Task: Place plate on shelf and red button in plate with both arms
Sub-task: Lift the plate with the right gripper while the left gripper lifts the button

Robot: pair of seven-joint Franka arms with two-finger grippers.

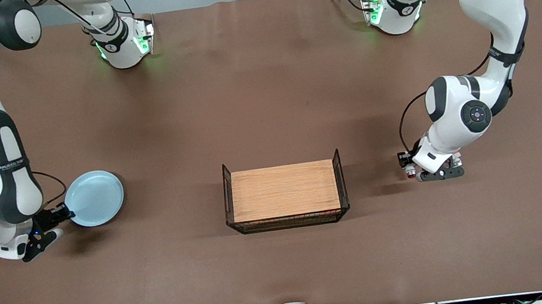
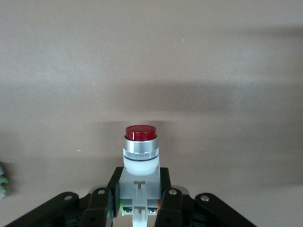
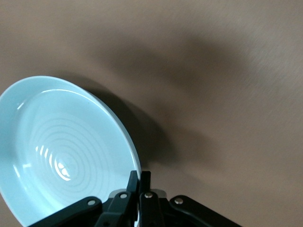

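Front cam: high, across the brown cloth-covered bench (image 1: 264,96), facing both arm bases along its top edge, taking in the whole bench incl. the wire-sided wooden board (image 1: 283,190) at centre.

Left wrist cam: close, looks past its black fingers (image 2: 166,205) at the small red-capped white-and-grey push button (image 2: 140,156) w/ bench cloth as backdrop.

Right wrist cam: equally close, looks along its fingers (image 3: 131,184) onto the round glossy pale blue plate (image 3: 57,151).

Shared w/ front cam: same plate (image 1: 95,198) at the right arm's end, button (image 1: 410,171) at the left arm's end.
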